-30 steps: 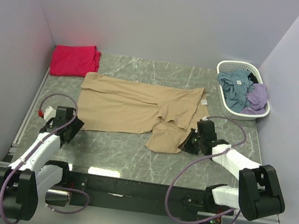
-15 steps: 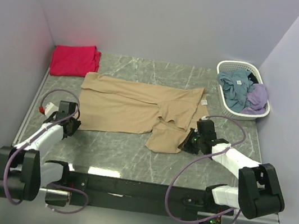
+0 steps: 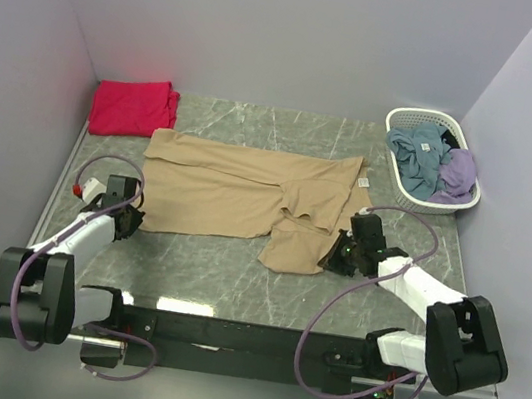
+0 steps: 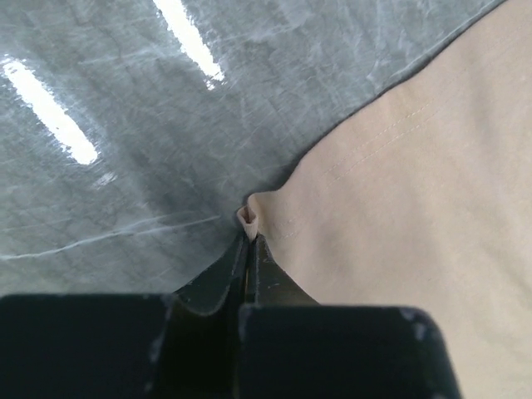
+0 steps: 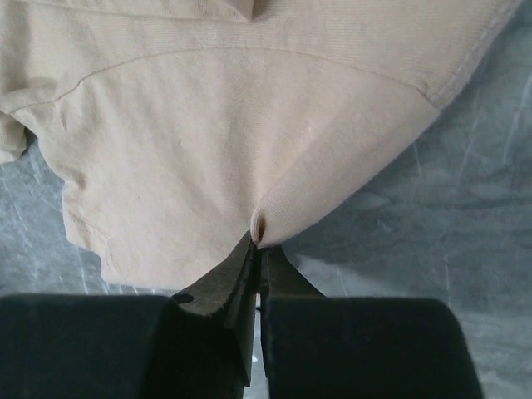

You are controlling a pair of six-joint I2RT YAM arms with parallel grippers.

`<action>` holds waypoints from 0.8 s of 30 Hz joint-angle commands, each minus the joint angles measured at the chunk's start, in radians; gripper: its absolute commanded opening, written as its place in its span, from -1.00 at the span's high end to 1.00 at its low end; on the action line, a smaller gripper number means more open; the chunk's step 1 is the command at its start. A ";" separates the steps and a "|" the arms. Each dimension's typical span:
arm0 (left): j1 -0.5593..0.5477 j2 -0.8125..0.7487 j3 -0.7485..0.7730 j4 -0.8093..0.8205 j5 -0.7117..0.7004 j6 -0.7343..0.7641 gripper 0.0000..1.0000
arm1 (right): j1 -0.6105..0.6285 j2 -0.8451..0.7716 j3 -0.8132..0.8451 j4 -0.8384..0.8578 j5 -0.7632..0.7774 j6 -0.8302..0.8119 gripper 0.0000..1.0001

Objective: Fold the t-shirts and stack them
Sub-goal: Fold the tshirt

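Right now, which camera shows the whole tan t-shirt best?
The top external view: the tan t-shirt lies partly folded there, nearly all of its outline visible. The left wrist and right wrist views each show only part of it, close up.

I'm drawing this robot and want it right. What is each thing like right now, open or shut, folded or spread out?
tan t-shirt: partly folded, pinched at two edges.
red t-shirt: folded, lying in the far left corner.
left gripper: shut on the tan t-shirt's edge.
right gripper: shut on its near sleeve.
basket: upright, holding crumpled clothes.
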 commanded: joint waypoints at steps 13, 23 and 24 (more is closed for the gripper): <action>0.004 -0.130 0.087 -0.119 0.015 0.105 0.98 | 0.010 -0.184 0.159 -0.200 -0.016 -0.032 1.00; 0.037 0.004 0.158 -0.065 0.041 0.166 0.98 | -0.082 -0.073 0.291 -0.238 -0.072 -0.055 1.00; 0.042 0.018 0.164 -0.059 0.045 0.171 0.98 | -0.092 -0.052 0.294 -0.233 -0.086 -0.057 1.00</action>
